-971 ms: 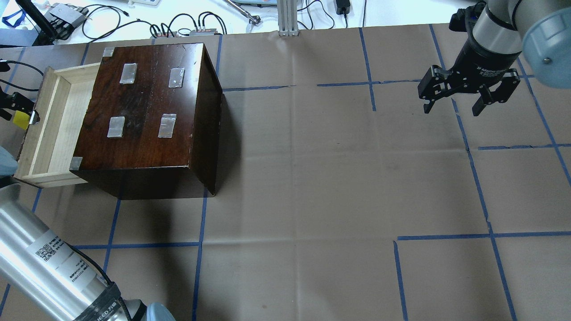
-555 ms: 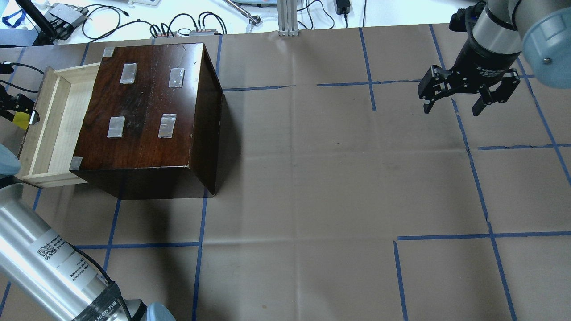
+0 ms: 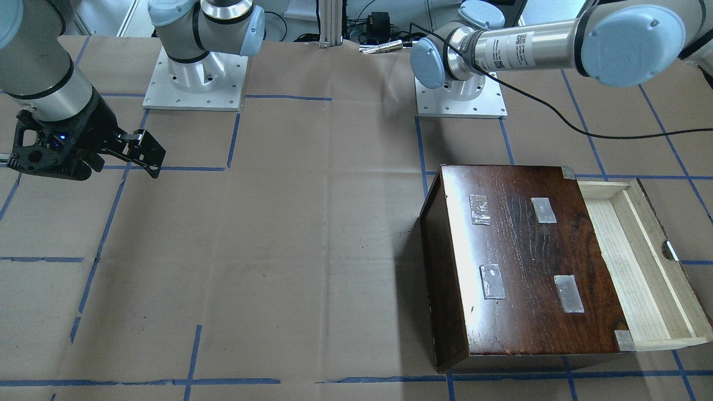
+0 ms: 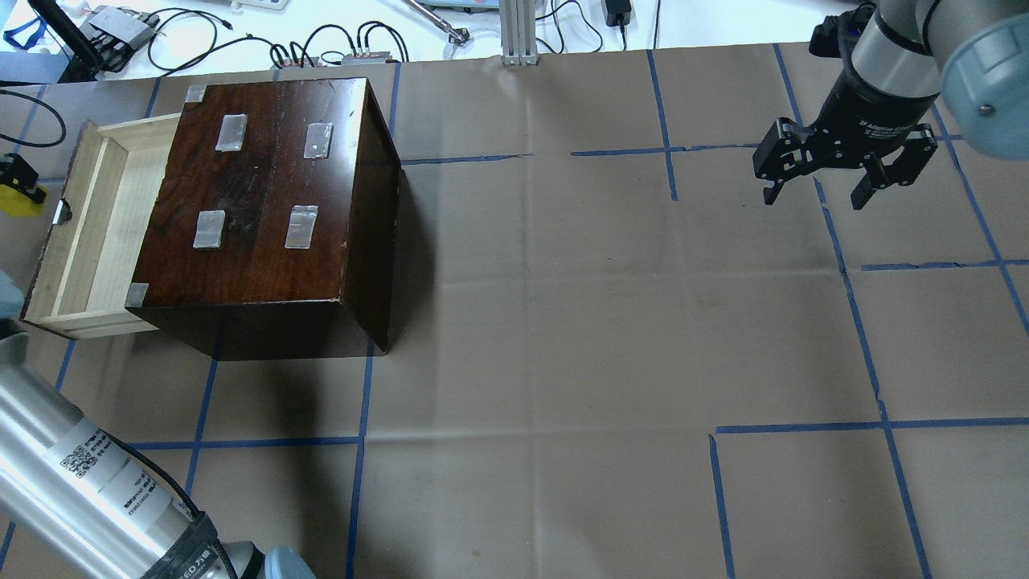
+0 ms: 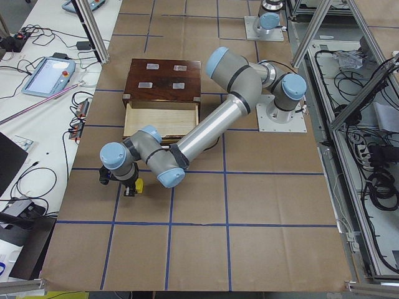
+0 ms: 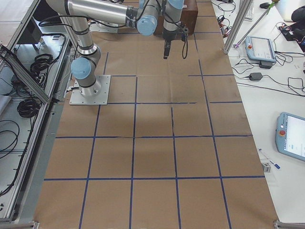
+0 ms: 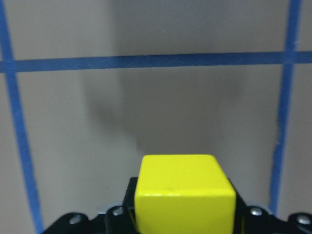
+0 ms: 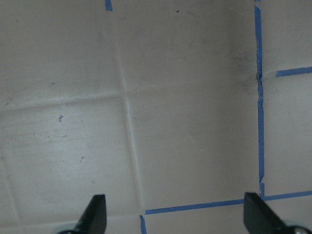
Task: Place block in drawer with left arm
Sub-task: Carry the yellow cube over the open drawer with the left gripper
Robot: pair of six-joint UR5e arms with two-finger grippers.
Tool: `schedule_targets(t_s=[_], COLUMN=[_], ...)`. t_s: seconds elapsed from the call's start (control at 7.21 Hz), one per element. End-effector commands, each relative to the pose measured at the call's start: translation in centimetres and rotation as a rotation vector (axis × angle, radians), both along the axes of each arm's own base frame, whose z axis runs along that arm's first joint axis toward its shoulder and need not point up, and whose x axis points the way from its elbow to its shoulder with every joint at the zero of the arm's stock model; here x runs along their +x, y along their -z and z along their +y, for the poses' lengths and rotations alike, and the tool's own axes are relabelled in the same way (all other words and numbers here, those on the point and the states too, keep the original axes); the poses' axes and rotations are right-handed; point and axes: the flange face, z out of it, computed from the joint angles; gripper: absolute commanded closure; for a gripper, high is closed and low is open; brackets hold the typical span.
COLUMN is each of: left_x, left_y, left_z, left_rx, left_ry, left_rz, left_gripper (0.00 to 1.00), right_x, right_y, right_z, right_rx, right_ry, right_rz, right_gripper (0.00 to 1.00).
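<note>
the block [image 7: 185, 194] sits clamped in the narrowed left gripper [image 4: 14, 193] above the brown paper [image 4: 563, 322], just outside the drawer [image 4: 92, 221] at 9 o'clock from its notched front, so the pick looks done, while carrying it over the open, empty tray and releasing remain.

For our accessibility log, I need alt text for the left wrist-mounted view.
A small bright yellow cube fills the bottom centre, held in the left arm's black pincer. Beyond it lies brown paper crossed by blue tape lines.
</note>
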Motion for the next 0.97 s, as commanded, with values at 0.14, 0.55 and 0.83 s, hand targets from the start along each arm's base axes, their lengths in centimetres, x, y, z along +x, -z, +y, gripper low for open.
schedule_targets(t_s=[0.14,0.55,0.83], left_x=[-9.7,-20.7,-22.5], left_y=[-12.4,-10.2,-7.0], left_z=[5.2,8.7,9.1], left_rx=[0.063,0.11,0.107], left_ry=[0.043,-0.041,-0.024], left_rz=[0.06,0.087,0.085], left_gripper=[1.0,1.0,1.0], right_x=[0.0,0.0,0.0], right_y=[0.0,0.0,0.0], right_z=[0.0,0.0,0.0], right_rx=[0.0,0.0,0.0], right_ry=[-0.001,0.001,0.001], right_rz=[0.0,0.0,0.0], right_gripper=[0.0,0.0,0.0])
